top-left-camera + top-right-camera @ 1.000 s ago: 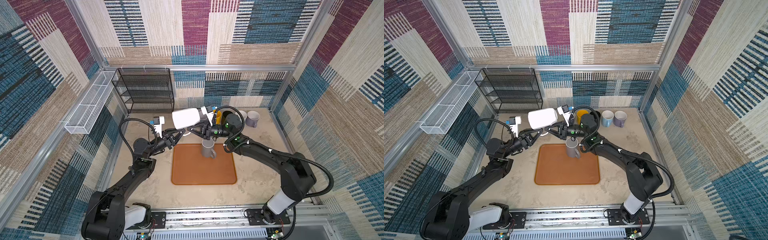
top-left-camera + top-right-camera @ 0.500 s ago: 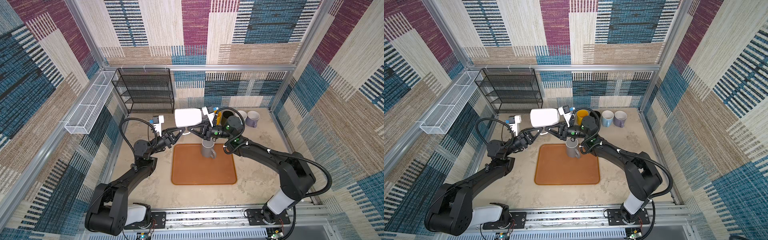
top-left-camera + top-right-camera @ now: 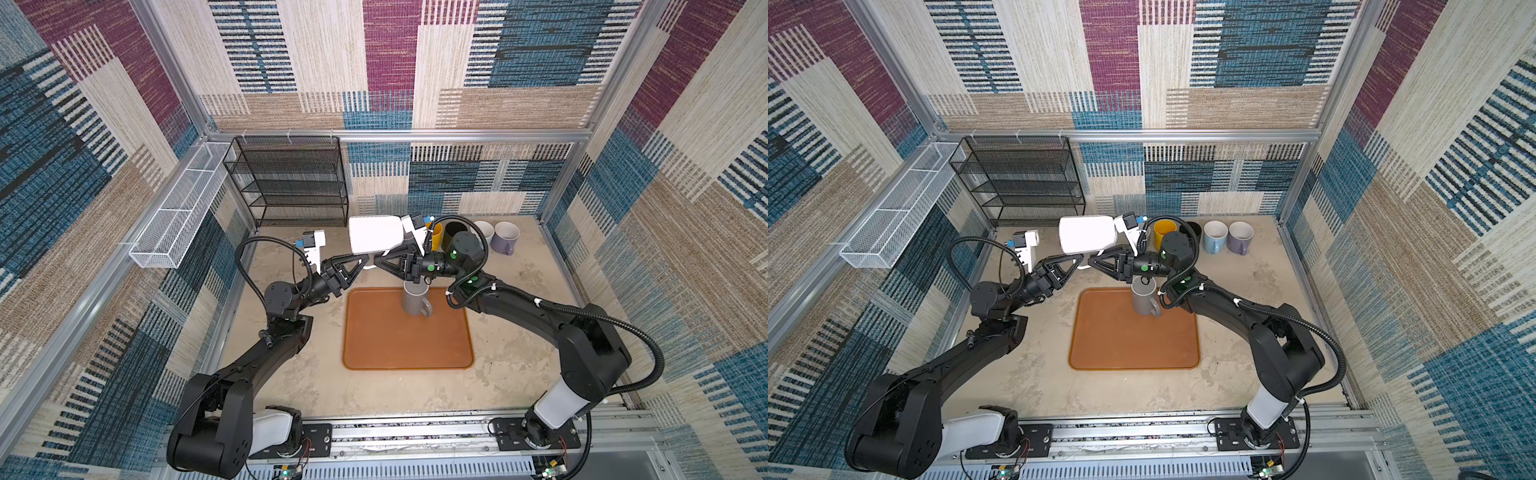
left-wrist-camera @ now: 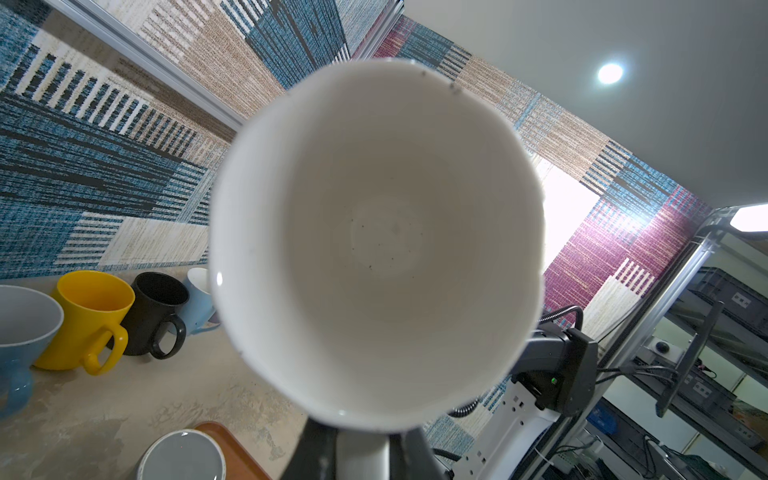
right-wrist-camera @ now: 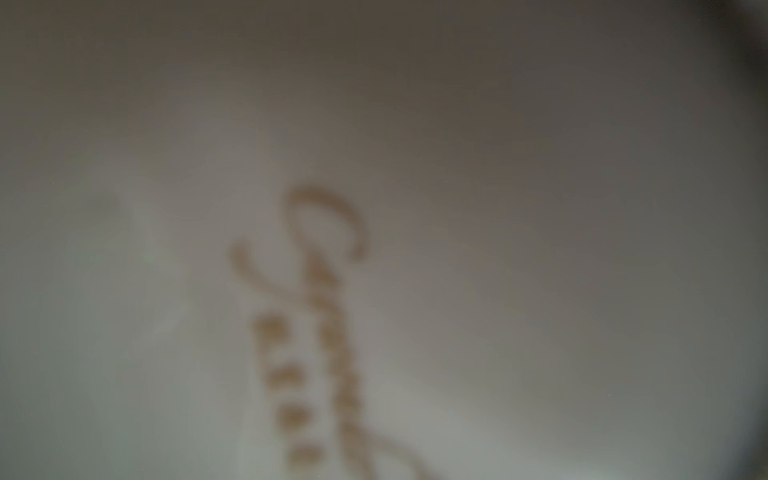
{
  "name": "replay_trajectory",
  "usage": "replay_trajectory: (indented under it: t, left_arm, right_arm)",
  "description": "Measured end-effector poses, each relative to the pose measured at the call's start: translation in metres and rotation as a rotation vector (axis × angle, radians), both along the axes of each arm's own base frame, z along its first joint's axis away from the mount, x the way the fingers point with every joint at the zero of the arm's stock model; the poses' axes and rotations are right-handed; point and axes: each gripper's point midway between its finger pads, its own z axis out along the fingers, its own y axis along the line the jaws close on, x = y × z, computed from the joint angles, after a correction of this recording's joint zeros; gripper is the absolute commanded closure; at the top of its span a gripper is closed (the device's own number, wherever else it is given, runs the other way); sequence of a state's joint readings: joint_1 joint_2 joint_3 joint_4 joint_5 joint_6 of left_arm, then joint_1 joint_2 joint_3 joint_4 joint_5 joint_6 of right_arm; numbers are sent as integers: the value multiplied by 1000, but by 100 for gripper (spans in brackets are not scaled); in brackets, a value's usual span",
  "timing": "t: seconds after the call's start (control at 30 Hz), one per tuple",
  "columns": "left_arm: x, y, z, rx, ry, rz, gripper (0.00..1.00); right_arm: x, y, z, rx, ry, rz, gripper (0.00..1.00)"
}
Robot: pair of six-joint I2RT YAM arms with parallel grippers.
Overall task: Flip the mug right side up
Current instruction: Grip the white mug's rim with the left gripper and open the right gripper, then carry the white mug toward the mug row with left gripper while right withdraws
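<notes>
white mug (image 3: 376,240) is in the air, lying on its side over the desk (image 3: 511,332), just past the far edge of the orange tray (image 3: 407,340) and in front of the black mesh rack (image 3: 291,183).

- left gripper (image 3: 365,259) sits under the mug, clamped tight. Left wrist view shows a white part of the mug, likely the handle, pinched between its fingers (image 4: 309,453).
- right gripper (image 3: 377,262) is nearly tip to tip with the left one under the mug. Can't tell how wide its jaws are or whether it grips anything.

Room:
- gray mug (image 3: 414,297) stands upright at the tray's far edge, right below the right wrist, so it's tight there.
- The near half of the tray is bare, and bare desk shows in front of it and to its right.
- Along the back wall, right of the held mug: yellow mug (image 3: 435,237), black mug (image 3: 451,232), light-blue mug (image 3: 484,232), purple mug (image 3: 505,237), close together.
- white wire basket (image 3: 178,208) hangs on the left wall, well apart from the grippers.

Mug look:
- Plain white, mouth facing the left wrist camera; inside pale with a few tiny dark specks (image 4: 376,245).
- The base fills the right wrist view, blurred, with a gold-brown script mark (image 5: 320,332).
</notes>
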State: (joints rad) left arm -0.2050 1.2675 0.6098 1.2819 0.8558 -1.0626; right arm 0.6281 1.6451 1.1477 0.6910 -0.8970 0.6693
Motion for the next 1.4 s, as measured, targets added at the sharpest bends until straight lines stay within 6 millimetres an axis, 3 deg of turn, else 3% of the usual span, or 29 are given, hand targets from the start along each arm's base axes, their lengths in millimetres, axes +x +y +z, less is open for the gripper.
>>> replay_trajectory:
  t: [0.33, 0.7, 1.13, 1.4]
  left_arm:
    - [2, 1, 1, -9, 7, 13, 100]
    - [10, 6, -8, 36, 64, 89, 100]
    - [45, 15, -48, 169, 278, 239, 100]
    - [62, 27, -78, 289, 431, 366, 100]
  right_arm:
    - [-1, -5, -8, -30, 9, -26, 66]
    - [16, -38, -26, -87, 74, -176, 67]
    - [23, -72, -33, -126, 106, -305, 67]
    - [23, -83, -41, -145, 125, -343, 67]
